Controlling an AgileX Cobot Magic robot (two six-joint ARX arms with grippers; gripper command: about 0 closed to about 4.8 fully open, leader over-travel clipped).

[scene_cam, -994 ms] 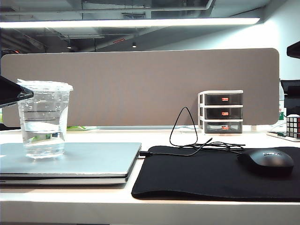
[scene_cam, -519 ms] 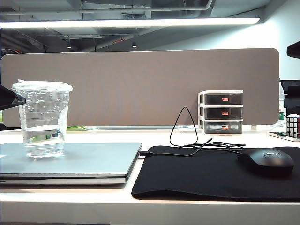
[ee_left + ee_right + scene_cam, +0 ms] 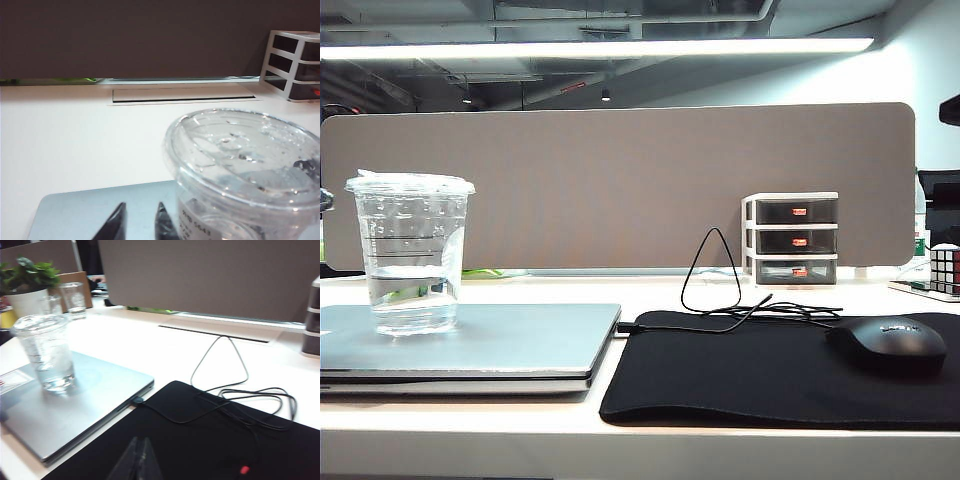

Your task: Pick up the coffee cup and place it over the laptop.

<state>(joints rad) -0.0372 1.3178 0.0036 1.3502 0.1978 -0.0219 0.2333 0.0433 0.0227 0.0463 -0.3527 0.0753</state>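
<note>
The coffee cup point(image 3: 410, 252) stands upright on the closed laptop point(image 3: 470, 345), free of the left gripper point(image 3: 137, 222), whose narrowed, empty fingertips sit just beside it (nearer than the right gripper point(image 3: 138, 458), tips together above the mouse pad point(image 3: 200, 440)).

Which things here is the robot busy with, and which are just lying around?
For the job:
- coffee cup, standing on the laptop
- left pincer, beside the cup, holding nothing
- right pincer, above the mouse pad

Just lying about:
- mouse pad
- black mouse
- cable
- small drawers
- puzzle cube
</note>
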